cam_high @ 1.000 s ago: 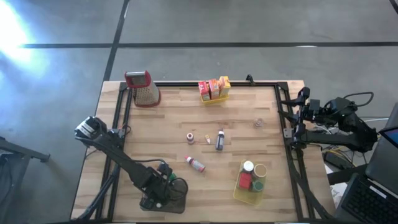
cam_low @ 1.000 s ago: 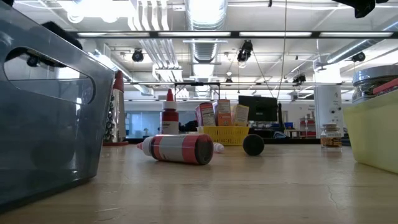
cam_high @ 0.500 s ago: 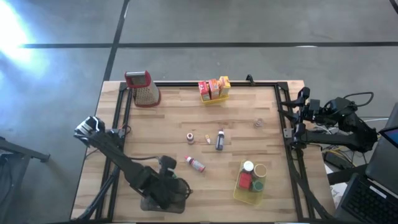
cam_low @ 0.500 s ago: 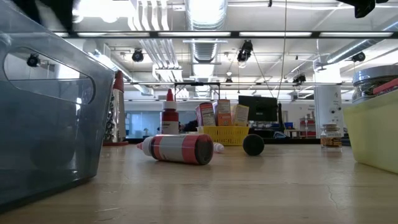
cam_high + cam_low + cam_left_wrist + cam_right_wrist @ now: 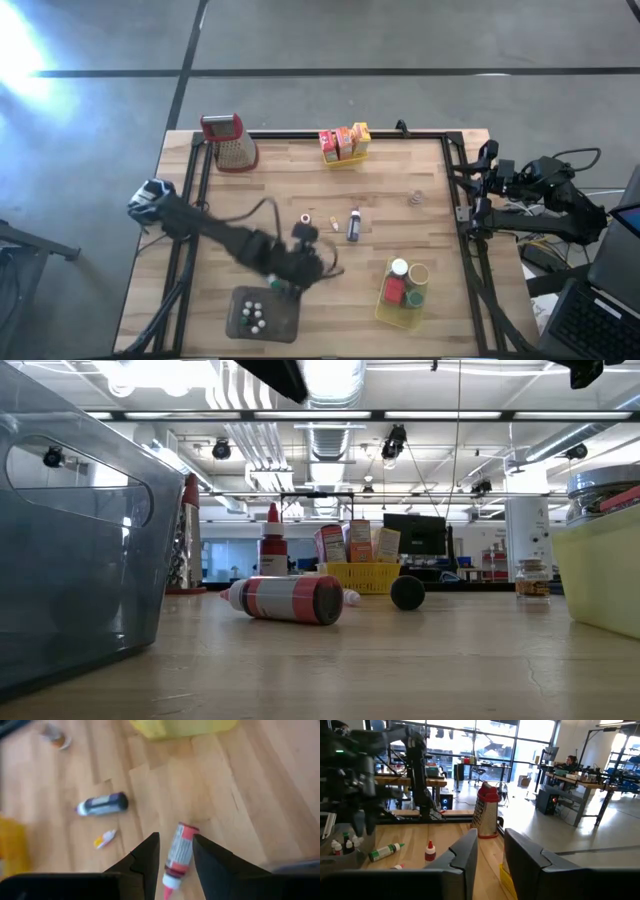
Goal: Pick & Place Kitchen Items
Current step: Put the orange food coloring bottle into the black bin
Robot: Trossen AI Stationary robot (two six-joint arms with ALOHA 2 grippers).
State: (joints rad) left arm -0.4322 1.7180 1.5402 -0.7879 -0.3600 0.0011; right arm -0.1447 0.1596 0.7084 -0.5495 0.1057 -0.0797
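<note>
A red-and-white bottle (image 5: 178, 854) lies on its side on the wooden table (image 5: 400, 235), also in the low view (image 5: 285, 598). My left gripper (image 5: 175, 837) hangs open well above it, with the bottle showing through the gap between the fingers; in the high view the gripper (image 5: 312, 268) covers that spot. A dark bottle (image 5: 353, 225) and a small yellow piece (image 5: 105, 838) lie farther in. A small red-capped bottle (image 5: 430, 851) stands upright. My right gripper (image 5: 491, 852) waits open at the table's right edge.
A grey tray (image 5: 262, 315) with small bottles (image 5: 253, 317) stands near the front edge. One yellow basket (image 5: 403, 290) holds a red block and jars; another (image 5: 344, 143) at the far edge holds boxes. A grater (image 5: 230, 142) stands far left, a small jar (image 5: 416, 197) to the right.
My left gripper has risen out of the grey tray and swung toward the table's right and far side, tipping less steeply down; it now hangs over the red-and-white bottle. The small bottles in the tray have come into view.
</note>
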